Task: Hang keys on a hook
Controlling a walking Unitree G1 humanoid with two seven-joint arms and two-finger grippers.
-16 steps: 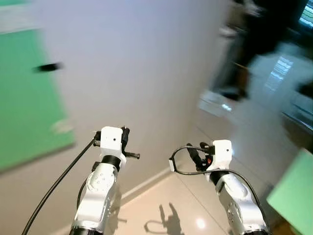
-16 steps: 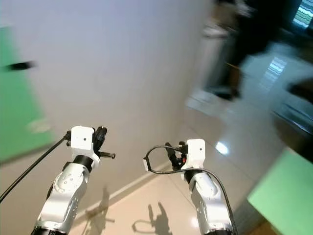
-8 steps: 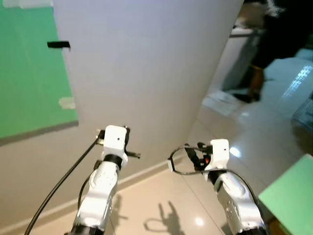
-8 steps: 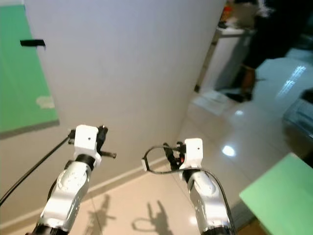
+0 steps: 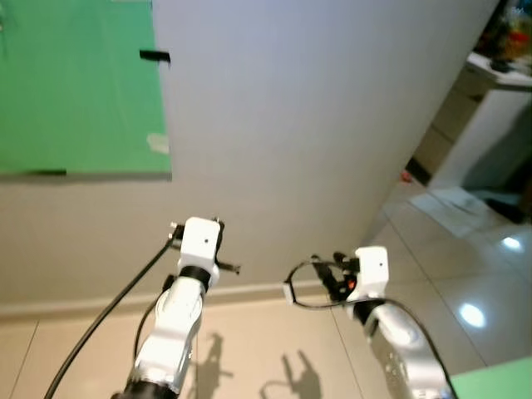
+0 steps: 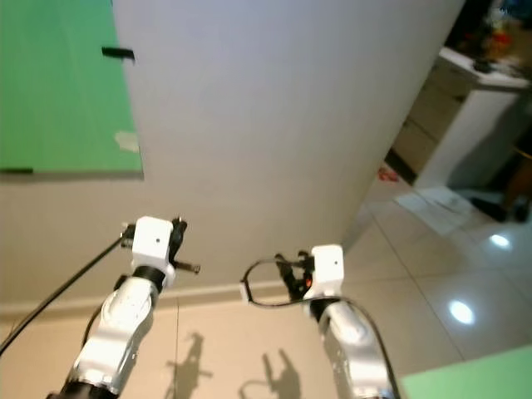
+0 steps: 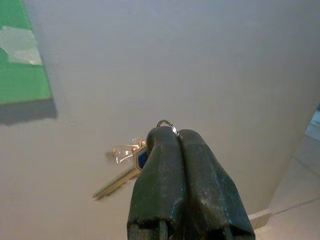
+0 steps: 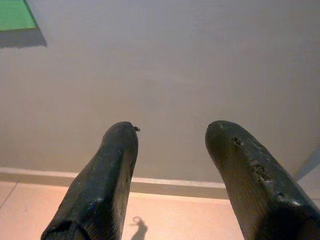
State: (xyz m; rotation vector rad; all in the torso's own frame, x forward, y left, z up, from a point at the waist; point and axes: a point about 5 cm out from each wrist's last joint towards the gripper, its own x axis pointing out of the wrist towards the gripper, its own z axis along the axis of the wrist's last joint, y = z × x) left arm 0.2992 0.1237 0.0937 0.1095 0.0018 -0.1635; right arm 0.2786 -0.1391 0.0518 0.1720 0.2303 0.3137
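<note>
Swinging left, the head camera now faces the plain white wall (image 5: 316, 125). Left gripper (image 7: 177, 135) pinches the brass key bunch (image 7: 131, 159); right gripper (image 8: 172, 129) fingers gape wide.

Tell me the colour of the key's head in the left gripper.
Blue on the head of the key, with a brass-coloured blade, pinched in the left gripper. The left wrist view shows it best.

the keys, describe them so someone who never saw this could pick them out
Start at the pale wall with the green panel on it, then drop to the left gripper held up before that wall. The keys hang from its shut fingertips by a small metal ring: a brass key with a blue head beside a clear tag, the only shiny things there.
</note>
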